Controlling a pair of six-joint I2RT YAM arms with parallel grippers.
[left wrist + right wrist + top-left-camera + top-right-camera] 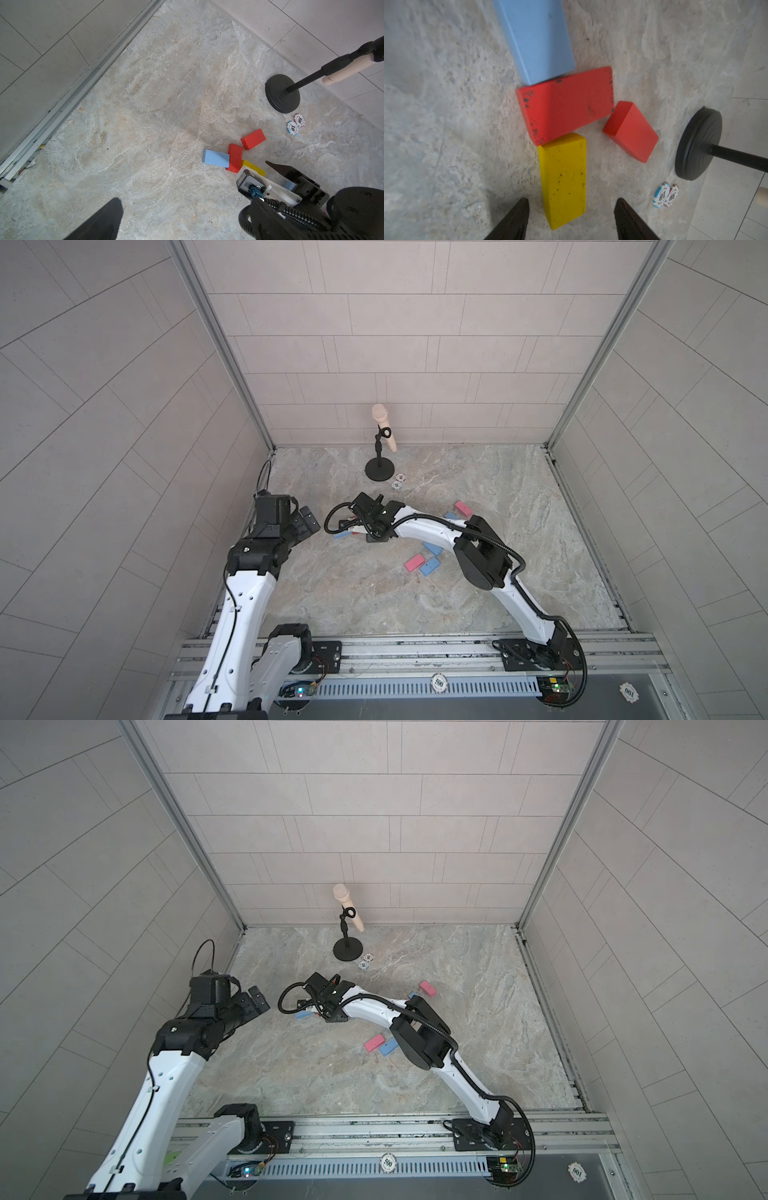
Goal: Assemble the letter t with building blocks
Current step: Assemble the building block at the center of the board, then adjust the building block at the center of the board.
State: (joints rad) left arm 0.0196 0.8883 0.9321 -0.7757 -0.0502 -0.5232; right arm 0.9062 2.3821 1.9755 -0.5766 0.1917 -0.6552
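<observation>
**Right hand (572,200) stands open over a yellow block (563,178) at the middle of the desk (374,601).**

Its two dark fingers (517,220) flank the block's near end, clear of it on both sides. Taking the back wall as twelve o'clock, the yellow block lies flat in a line running toward nine. Its far end meets a scuffed red block (564,106) set crosswise, and a light blue block (537,39) butts that one's other side. A second red block (631,132) lies askew just beside the scuffed one, toward twelve. A black microphone stand (697,143) and two poker chips (665,195) sit between twelve and one. Several loose blocks (430,567), pink and light blue, lie at four. The left hand (306,522) hovers at nine, jaws wide apart, holding nothing.
</observation>
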